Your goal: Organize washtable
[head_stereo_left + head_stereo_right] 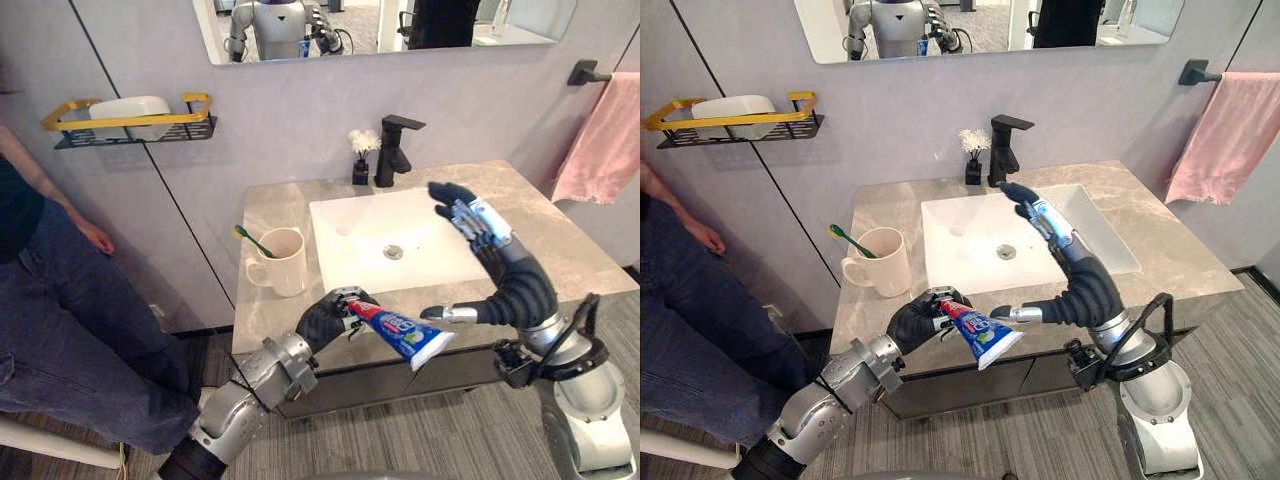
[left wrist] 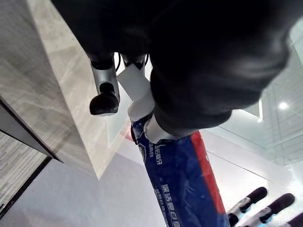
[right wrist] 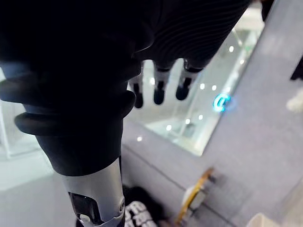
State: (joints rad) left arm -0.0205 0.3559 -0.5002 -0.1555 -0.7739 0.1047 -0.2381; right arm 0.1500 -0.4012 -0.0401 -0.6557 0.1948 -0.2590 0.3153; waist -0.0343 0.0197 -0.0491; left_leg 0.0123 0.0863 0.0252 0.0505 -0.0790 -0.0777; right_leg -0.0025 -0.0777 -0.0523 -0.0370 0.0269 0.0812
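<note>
Far off to the left of the left robot hand stands a person in dark jeans (image 1: 60, 310), and up on the wall over there sits a black wire shelf with a yellow rail (image 1: 130, 125), a white block resting in it. Closer in, just beyond the left robot hand and a touch to its left, there's a cream ceramic mug (image 1: 284, 262) on the grey stone-look tabletop (image 1: 270, 205), a green-handled toothbrush (image 1: 252, 240) leaning out of it. Now the left robot hand (image 1: 322, 322) itself: fingers curled tight round the cap end of a blue, red and white toothpaste tube (image 1: 402, 333), held in the air at the tabletop's front edge, the flat wide end poking out to the right towards the right arm. Beyond it lies the white rectangular sink basin (image 1: 345, 225), with a matte black tap (image 1: 393, 150) and a small black vase of white flowers (image 1: 361, 160) at the back. Over the basin's right side hovers the right robot hand (image 1: 468, 215), lifted, fingers (image 3: 160, 90) straight and spread, holding nothing. Past it, far right, a pink towel (image 1: 605, 145) hangs on the wall.
</note>
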